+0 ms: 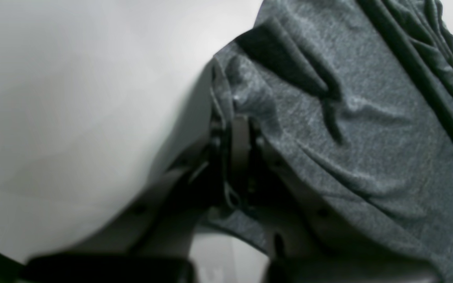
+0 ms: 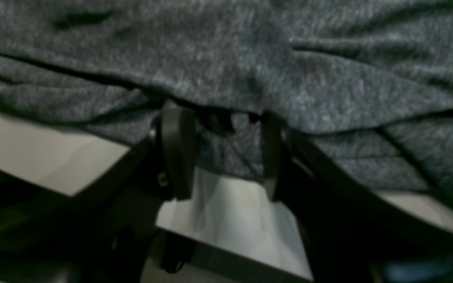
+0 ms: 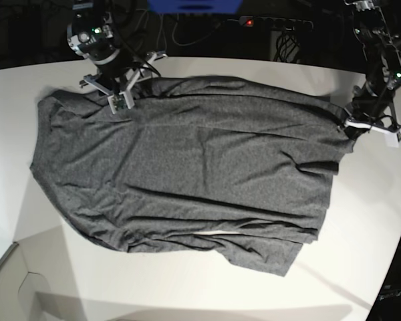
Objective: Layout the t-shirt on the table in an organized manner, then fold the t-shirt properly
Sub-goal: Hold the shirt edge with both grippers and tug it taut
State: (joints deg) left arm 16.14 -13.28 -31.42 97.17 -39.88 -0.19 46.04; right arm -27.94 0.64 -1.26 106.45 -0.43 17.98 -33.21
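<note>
Now the t-shirt (image 3: 187, 174) covers the table (image 3: 207, 294), left claw (image 1: 240, 129) clamping its edge, right claw (image 2: 220, 153) spread.

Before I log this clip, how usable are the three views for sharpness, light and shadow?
Base view: sharp, evenly lit, the t-shirt casting a soft shadow on the white table, edges bowed by a wide lens. Left wrist view: fabric texture fairly crisp, the near gripper parts dark and blurred, table washed out. Right wrist view: soft all over, dim, the near black parts almost featureless.
</note>
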